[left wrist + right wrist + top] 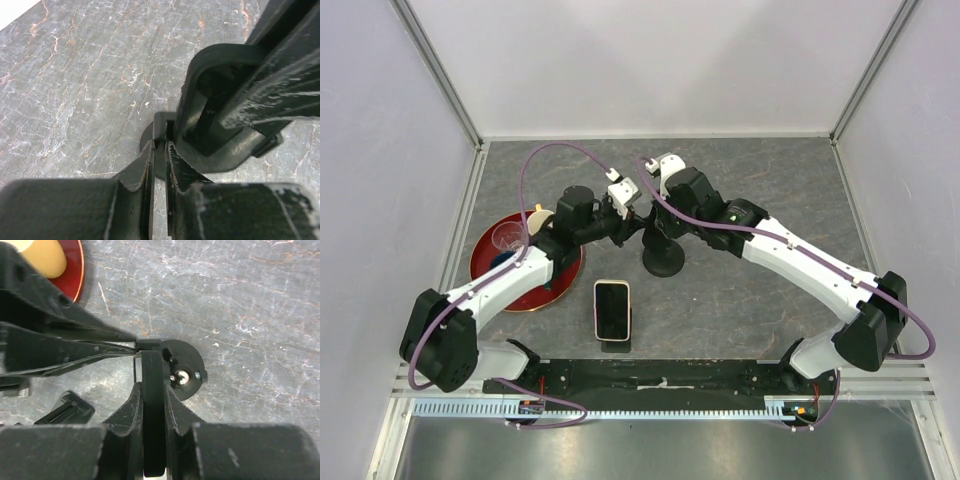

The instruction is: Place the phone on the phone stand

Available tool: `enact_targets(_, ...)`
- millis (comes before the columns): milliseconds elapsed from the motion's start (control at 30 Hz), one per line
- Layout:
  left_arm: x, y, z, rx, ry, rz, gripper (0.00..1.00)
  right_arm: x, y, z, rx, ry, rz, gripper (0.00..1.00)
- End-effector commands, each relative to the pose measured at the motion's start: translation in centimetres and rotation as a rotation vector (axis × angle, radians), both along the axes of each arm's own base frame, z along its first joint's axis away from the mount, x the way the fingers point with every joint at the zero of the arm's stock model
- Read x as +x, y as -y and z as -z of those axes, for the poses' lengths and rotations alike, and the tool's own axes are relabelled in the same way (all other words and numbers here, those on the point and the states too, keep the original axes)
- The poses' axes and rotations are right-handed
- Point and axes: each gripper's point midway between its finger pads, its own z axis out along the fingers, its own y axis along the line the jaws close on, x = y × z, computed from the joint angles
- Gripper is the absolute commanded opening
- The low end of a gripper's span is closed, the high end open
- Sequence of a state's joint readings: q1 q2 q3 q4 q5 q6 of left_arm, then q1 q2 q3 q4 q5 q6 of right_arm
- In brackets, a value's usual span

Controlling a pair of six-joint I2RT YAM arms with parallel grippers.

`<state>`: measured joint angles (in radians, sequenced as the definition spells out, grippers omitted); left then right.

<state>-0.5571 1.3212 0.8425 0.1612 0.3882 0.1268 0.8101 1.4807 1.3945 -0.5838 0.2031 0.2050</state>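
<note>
The phone (612,310), dark screen up in a white case, rests on a black holder near the front, with no gripper on it. The black phone stand (663,255) stands behind it on a round base. Both grippers meet at its upper part. My left gripper (631,222) comes in from the left, and its tips pinch a thin edge of the stand (215,145) with the jaws almost together (160,145). My right gripper (656,213) is shut on the stand's upright plate (152,405), which fills the gap between its jaws (152,385). The phone is out of both wrist views.
A red plate (490,262) at the left holds a clear cup (506,236) and a cream-yellow cup (538,216). The plate's rim (75,260) shows in the right wrist view. Grey walls enclose the table on three sides.
</note>
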Motion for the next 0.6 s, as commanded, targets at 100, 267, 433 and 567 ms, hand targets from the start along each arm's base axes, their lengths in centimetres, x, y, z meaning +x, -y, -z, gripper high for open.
enact_targets(100,-1.5,-1.0,-7.7,-0.060,0.093,0.070,0.02,1.1,13.8,4.9,-0.578,-0.049,0.252,0.00)
enact_targets(267,-1.7,-1.9,-8.1,-0.064,0.090,0.047,0.02,0.9,11.7,4.8,-0.473,-0.068,0.182,0.00)
enact_targets(433,-1.5,-1.9,-7.9,-0.081,0.067,0.058,0.02,1.0,11.5,4.4,-0.381,-0.085,0.205,0.00)
enact_targets(567,-1.0,-1.5,-7.2,-0.083,0.033,0.070,0.02,0.4,11.8,4.2,-0.280,-0.102,0.217,0.16)
